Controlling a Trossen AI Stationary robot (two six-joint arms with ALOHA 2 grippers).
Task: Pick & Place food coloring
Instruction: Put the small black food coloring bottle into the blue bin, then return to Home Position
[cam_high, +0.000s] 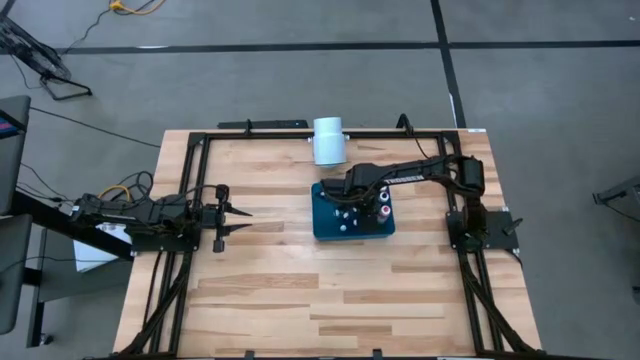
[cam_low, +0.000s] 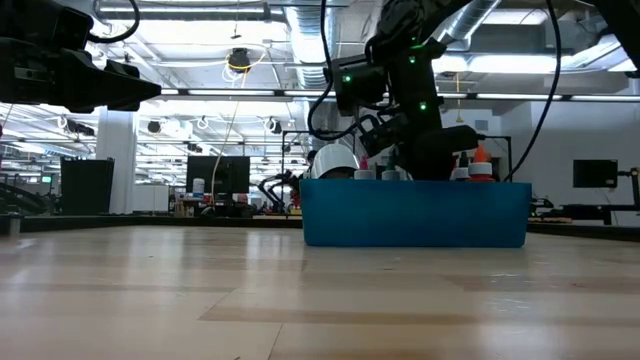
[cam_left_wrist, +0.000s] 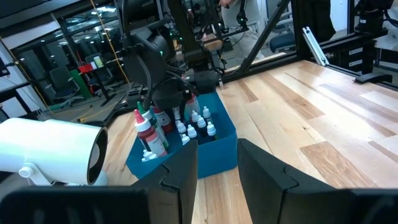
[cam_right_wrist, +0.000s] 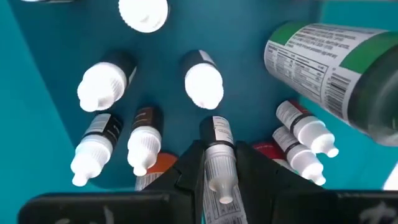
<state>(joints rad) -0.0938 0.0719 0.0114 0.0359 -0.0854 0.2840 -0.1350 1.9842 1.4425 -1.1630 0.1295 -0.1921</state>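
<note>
Over the blue tray (cam_high: 322, 228), the right gripper (cam_right_wrist: 219, 168) hangs fingers-down among the little food coloring bottles (cam_right_wrist: 144, 147), its jaws pinching one white-capped bottle (cam_right_wrist: 219, 163) with a pale label, the cap pointing back toward the wrist. Around that bottle stand others inside the tray: two dark-bodied ones with white caps, a brown-bodied one, an orange one tucked just beside the left finger, and red ones on the other side. A bigger green-labelled bottle (cam_right_wrist: 339, 68) leans near the tray's far side. From table height, the tray's blue wall (cam_low: 415, 212) hides most of the bottles, with only caps and red tips showing above its rim beneath the dark arm. Just beyond the tray lies a large white cylinder (cam_high: 328, 139) on its side. Well away from the tray, near the table's (cam_high: 270, 300) left edge, the left gripper (cam_high: 236, 221) waits above the wood, its jaws spread a little and holding nothing.
</note>
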